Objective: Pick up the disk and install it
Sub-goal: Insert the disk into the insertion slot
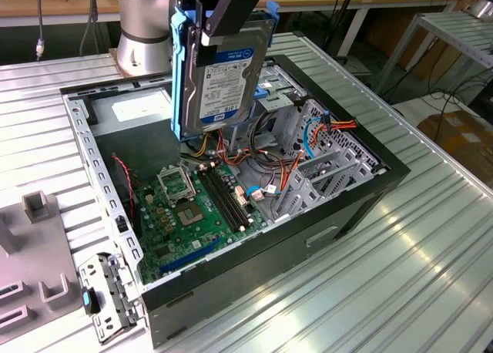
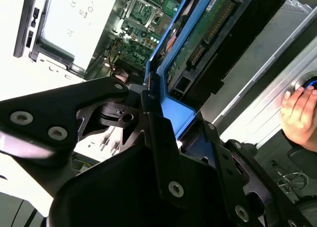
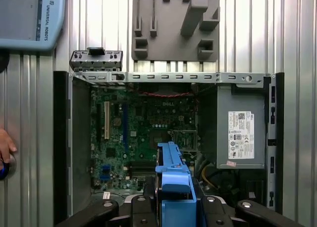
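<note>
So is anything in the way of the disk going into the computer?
The gripper holds the disk upright above the open case. In the exterior view, loose cables bunch just under its lower edge, beside the drive cage. They look like the only thing that might get in the way.

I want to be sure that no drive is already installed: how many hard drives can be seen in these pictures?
1. The disk hangs in the gripper above the open computer case. Another could sit hidden inside the drive cage.
</note>
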Robot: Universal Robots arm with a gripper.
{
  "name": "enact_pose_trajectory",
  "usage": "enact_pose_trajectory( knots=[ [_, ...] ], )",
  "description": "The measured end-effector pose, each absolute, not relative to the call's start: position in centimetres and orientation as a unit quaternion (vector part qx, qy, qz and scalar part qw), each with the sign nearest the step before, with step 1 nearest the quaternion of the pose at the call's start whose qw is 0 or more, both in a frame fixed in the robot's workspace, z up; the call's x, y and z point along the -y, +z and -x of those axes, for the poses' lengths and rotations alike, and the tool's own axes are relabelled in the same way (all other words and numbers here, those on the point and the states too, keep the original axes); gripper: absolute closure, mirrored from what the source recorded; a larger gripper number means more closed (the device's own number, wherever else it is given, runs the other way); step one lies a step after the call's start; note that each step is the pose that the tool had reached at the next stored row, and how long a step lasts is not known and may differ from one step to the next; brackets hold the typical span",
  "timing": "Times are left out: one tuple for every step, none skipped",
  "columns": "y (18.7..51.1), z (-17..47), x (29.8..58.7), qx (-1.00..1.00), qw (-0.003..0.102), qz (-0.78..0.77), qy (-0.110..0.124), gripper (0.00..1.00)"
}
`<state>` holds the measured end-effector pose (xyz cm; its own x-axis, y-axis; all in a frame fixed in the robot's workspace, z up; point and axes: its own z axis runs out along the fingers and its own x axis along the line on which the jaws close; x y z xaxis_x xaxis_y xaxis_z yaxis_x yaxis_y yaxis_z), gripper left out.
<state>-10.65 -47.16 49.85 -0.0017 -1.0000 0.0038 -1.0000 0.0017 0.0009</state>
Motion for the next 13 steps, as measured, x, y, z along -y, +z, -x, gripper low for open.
enact_pose_trajectory(
  knots=[
    [49.85,10.61,47.22,0.708,0.002,-0.706,0.001,0.63],
    [49.85,10.56,47.31,0.708,0.002,-0.706,0.001,0.63],
    [49.85,10.53,47.36,0.708,0.002,-0.707,0.001,0.63],
    [49.85,10.51,47.40,0.708,0.002,-0.706,0.001,0.63],
    [49.85,10.47,47.47,0.708,0.002,-0.706,0.001,0.63],
    [49.85,10.44,47.52,0.708,0.002,-0.707,0.001,0.63],
    [49.85,10.43,47.56,0.708,0.002,-0.706,0.001,0.63],
    [49.85,10.41,47.60,0.708,0.002,-0.706,0.001,0.63],
    [49.85,10.39,47.64,0.708,0.002,-0.707,0.001,0.63],
    [49.85,10.38,47.68,0.708,0.002,-0.706,0.001,0.63],
    [49.85,10.38,47.72,0.708,0.002,-0.706,0.001,0.63],
    [49.85,10.37,47.80,0.708,0.002,-0.707,0.001,0.63],
    [49.85,10.37,47.87,0.708,0.002,-0.707,0.001,0.63]
  ],
)
